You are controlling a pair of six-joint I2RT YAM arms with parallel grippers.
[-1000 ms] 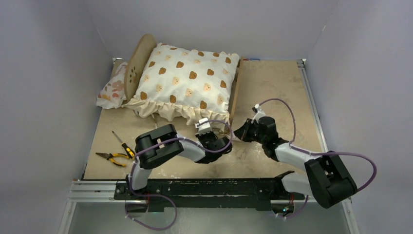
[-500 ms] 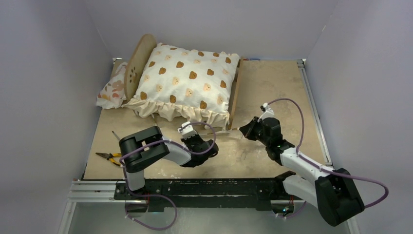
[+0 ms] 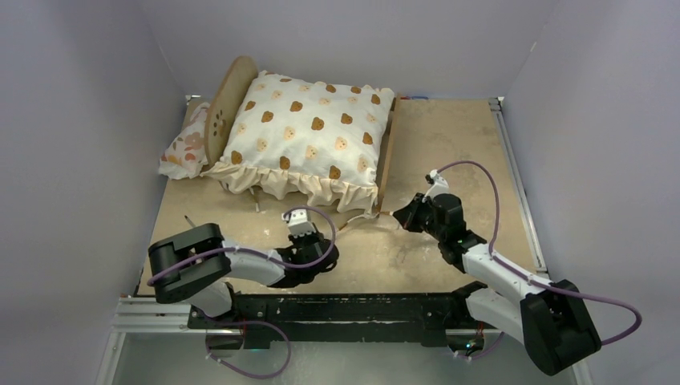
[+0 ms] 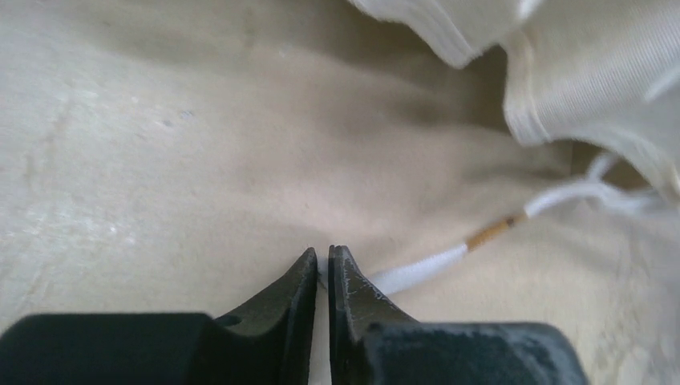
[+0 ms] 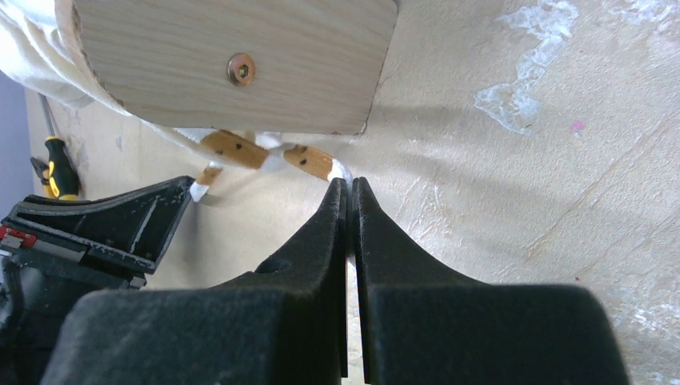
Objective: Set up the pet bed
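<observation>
The pet bed (image 3: 387, 152) stands at the back left, with a light-wood rounded headboard (image 3: 228, 100) and a bear-print ruffled cushion (image 3: 309, 136) lying on it. Thin white-and-brown ties hang from the cushion's near right corner. My left gripper (image 3: 330, 234) sits low in front of the bed, slightly open at the end of one white tie (image 4: 417, 269), which runs back toward the ruffle (image 4: 593, 88). My right gripper (image 3: 398, 215) is at the rail's wooden end (image 5: 224, 64), shut, with the other tie (image 5: 309, 160) reaching its tips.
A small floral pillow (image 3: 186, 148) leans behind the headboard at the far left. A yellow-and-black screwdriver (image 5: 58, 164) lies at the near left, mostly hidden behind my left arm in the top view. Grey walls enclose the table on three sides.
My left arm has swung left and back toward the near edge, drawing its tie out from the cushion. The right gripper shifted slightly right, then held still.
</observation>
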